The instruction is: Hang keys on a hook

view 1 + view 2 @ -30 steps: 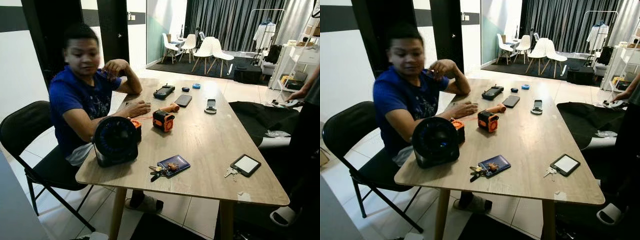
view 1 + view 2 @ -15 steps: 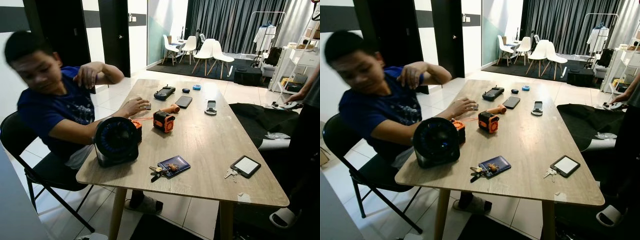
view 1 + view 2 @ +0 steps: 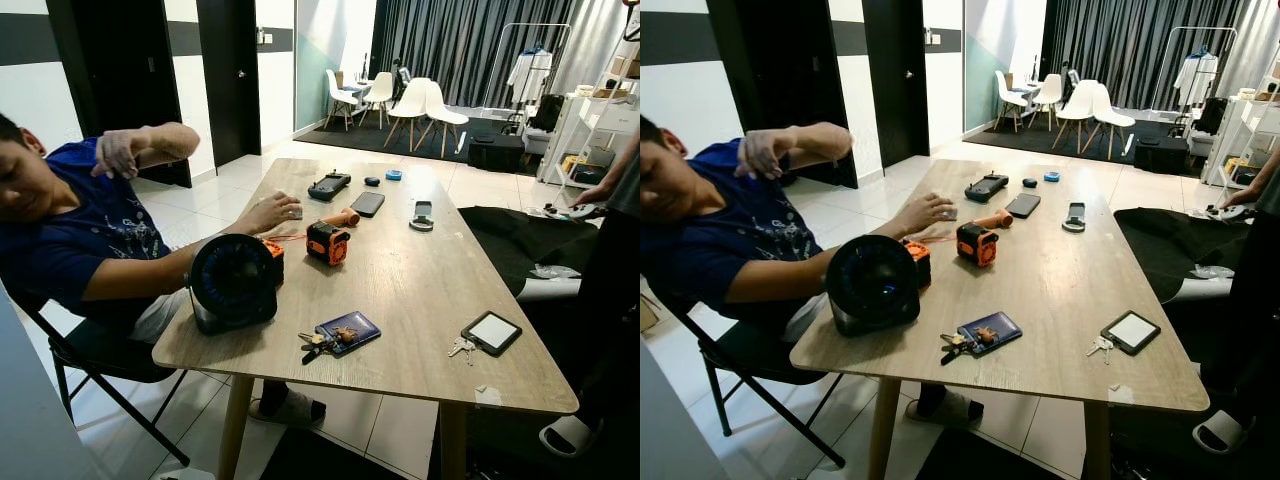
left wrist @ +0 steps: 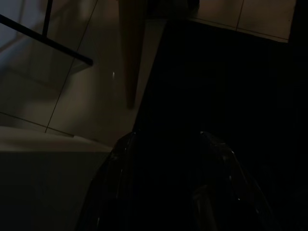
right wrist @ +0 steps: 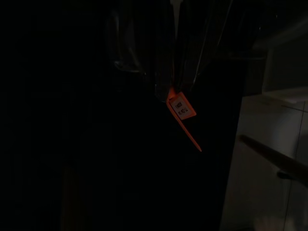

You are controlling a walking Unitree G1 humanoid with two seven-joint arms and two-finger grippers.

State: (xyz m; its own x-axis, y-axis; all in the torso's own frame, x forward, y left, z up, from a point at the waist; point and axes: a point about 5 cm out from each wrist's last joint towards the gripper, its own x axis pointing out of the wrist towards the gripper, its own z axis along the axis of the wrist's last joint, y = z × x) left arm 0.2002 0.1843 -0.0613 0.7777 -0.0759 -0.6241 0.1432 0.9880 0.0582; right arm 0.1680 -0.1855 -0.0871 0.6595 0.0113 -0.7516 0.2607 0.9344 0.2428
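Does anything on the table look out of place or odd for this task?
Nothing is spilled or damaged. One bunch of keys lies partly on a blue card holder near the table edge; a second set touches the tablet.

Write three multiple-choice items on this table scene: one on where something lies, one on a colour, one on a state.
1. Where does the bunch of keys near the table's front edge lie?
A. On the floor
B. Against the blue card holder
C. On the black phone

2. What colour is the tag at the right gripper?
A. Orange
B. Green
C. White

3. How is the seated person posed?
A. Standing upright
B. Both hands under the table
C. Leaning aside, one hand on the wooden table

Answers: 1 B, the keys touch the holder's near corner. 2 A, the tag shows orange in the dark right wrist view. 3 C, the body tilts away while a hand rests on the tabletop.
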